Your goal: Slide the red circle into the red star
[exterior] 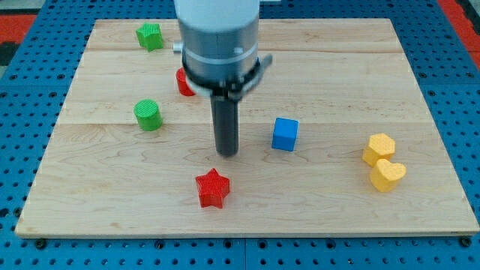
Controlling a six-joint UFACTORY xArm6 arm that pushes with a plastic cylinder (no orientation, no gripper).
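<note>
The red star [212, 188] lies near the view's bottom, a little left of centre. The red circle [183, 82] sits higher up, partly hidden behind the arm's grey body; its left part shows. My tip [226, 153] is at the end of the dark rod, just above and right of the red star and well below the red circle. The tip touches neither block.
A green block [150, 36] sits at the top left and a green cylinder [148, 115] at the left. A blue cube [285, 134] is right of the tip. A yellow hexagon [379, 148] and a yellow heart [388, 175] lie at the right. The wooden board [337, 67] ends at blue pegboard.
</note>
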